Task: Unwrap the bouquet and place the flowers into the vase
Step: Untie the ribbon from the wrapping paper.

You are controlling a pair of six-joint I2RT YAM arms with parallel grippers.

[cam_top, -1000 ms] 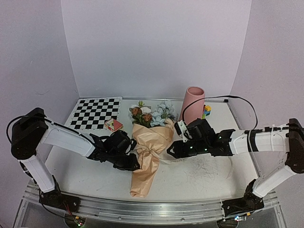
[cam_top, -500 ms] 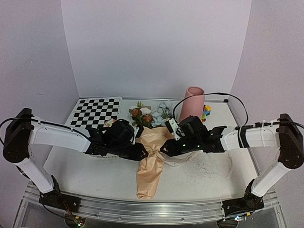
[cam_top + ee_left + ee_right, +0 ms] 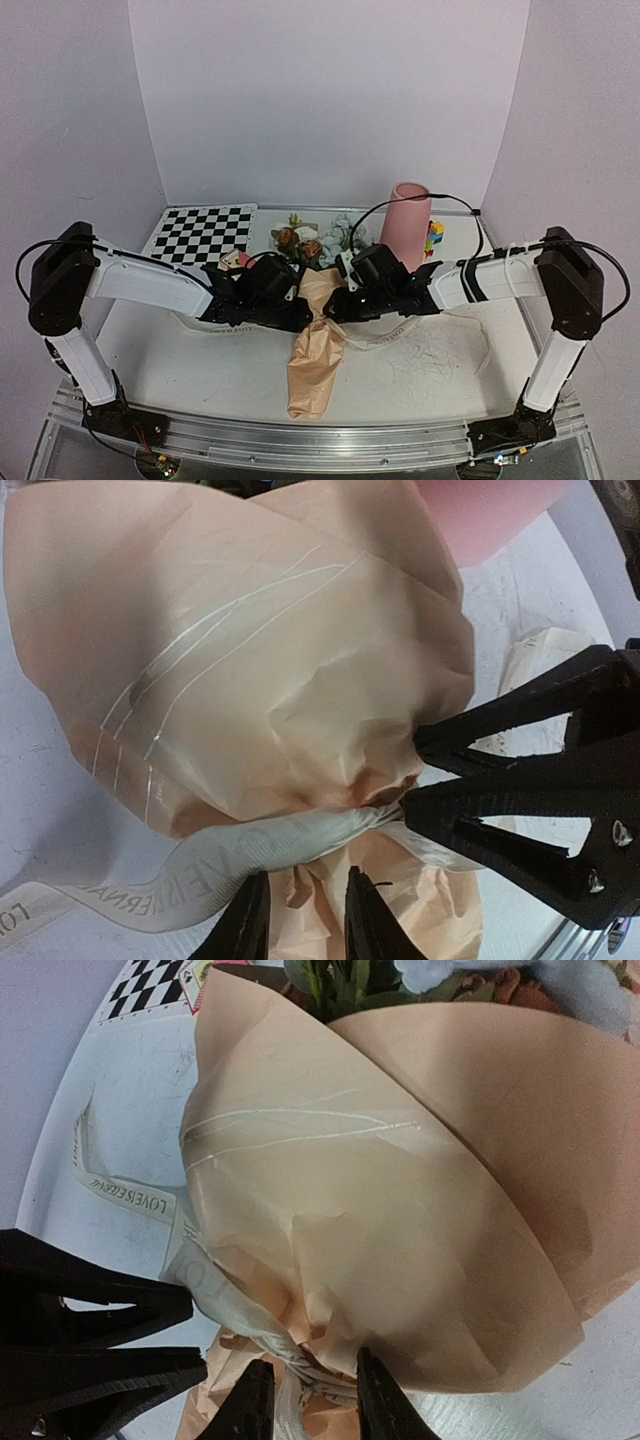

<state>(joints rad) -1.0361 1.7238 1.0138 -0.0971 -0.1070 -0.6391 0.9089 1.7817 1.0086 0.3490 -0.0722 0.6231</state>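
White table (image 3: 200, 350) under pale walls: two claws meet at a tied bouquet.
On the near side of the vase (image 3: 405, 225), the bouquet (image 3: 318, 345) lies flat, its paper tail pointing toward the table's near edge. At its cream ribbon (image 3: 200, 880), the left claw (image 3: 305, 925) hangs over the paper with fingers apart, gripping nothing. The right claw (image 3: 310, 1400) straddles the knot, fingers narrowly apart; whether it pinches I cannot tell. The flowers (image 3: 310, 240) spill from the cone just beside the vase's foot. The step looks like untying: next, one claw must nip a ribbon end and draw it away from the vase while the other pins the paper.
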